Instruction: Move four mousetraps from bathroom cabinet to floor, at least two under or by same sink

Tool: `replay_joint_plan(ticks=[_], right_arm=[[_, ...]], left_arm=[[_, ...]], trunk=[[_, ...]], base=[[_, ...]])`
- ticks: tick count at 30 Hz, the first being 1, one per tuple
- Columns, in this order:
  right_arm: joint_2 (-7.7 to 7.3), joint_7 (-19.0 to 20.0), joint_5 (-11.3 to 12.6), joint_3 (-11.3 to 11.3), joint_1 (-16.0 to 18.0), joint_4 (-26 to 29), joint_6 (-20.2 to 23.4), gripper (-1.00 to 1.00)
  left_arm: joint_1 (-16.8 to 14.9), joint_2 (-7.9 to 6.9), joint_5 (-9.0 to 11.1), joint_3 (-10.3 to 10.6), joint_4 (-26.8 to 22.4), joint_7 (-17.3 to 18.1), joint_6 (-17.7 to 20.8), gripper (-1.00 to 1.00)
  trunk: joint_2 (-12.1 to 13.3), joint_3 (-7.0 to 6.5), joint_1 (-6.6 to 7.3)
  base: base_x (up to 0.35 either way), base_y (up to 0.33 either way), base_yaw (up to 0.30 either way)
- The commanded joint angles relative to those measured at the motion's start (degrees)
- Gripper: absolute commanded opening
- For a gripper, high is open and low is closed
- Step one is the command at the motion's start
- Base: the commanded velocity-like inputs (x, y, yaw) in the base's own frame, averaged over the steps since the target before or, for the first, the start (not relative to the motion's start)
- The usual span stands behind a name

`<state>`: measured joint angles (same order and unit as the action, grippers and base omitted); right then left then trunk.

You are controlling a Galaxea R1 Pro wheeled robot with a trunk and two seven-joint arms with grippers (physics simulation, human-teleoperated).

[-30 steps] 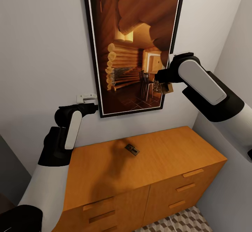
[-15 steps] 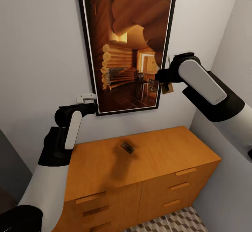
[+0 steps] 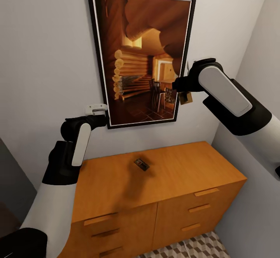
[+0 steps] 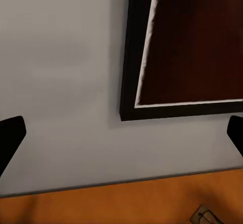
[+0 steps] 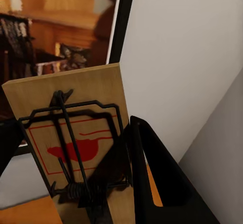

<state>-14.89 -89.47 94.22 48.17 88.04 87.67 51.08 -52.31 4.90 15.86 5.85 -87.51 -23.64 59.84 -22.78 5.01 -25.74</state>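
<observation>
One mousetrap [image 3: 141,164] lies flat near the middle of the orange-brown cabinet [image 3: 182,164] top; it also appears as the mousetrap [image 4: 205,216] in the left wrist view. My right gripper [image 3: 182,94] is raised in front of the framed picture's right edge, shut on a second mousetrap [image 5: 76,133], a pale board with black wire and a red print. My left gripper [image 3: 96,109] hovers high by the wall at the picture's lower left corner, open, its dark fingertips [image 4: 10,138] wide apart with nothing between them. A patch of patterned bathroom floor [image 3: 194,248] shows below the cabinet.
A large black-framed picture [image 3: 144,51] of a log cabin hangs on the white wall above the cabinet. A side wall [image 3: 256,211] closes in tightly on the cabinet's right. Slot-handled drawers [image 3: 202,208] face me. A dark gap lies left of the cabinet.
The head view has shifted a little, so picture and cabinet sit slightly further left. Both arms hold their poses and the right gripper still grips its mousetrap.
</observation>
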Motion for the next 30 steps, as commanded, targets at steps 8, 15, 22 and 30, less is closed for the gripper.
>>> replay_joint_plan(ticks=[8, 15, 22, 30], right_arm=[[-0.02, -0.53, 0.56, 0.10, 0.11, -0.19, 0.33, -1.00], [0.01, -0.53, 0.57, 0.07, 0.11, -0.32, 0.33, -1.00], [0.04, -0.53, 0.47, 0.21, 0.11, -0.24, 0.33, -1.00], [0.04, -0.53, 0.44, 0.31, 0.11, -0.18, 0.33, -1.00]], left_arm=[[-0.07, 0.02, 0.65, 0.08, 0.01, -0.59, 0.16, 1.00], [-0.07, 0.02, 0.66, 0.07, 0.00, -0.58, 0.16, 1.00], [-0.07, 0.02, 0.67, 0.11, -0.03, -0.56, 0.16, 1.00], [-0.07, 0.02, 0.67, 0.05, 0.03, -0.53, 0.16, 1.00]], trunk=[[-0.14, 0.13, -0.04], [-0.14, 0.13, -0.04], [-0.14, 0.13, -0.04], [-0.14, 0.13, -0.04]], base=[[0.000, -0.036, 0.002], [0.000, -0.148, 0.000], [0.000, -0.117, 0.000], [0.000, -0.102, 0.031]])
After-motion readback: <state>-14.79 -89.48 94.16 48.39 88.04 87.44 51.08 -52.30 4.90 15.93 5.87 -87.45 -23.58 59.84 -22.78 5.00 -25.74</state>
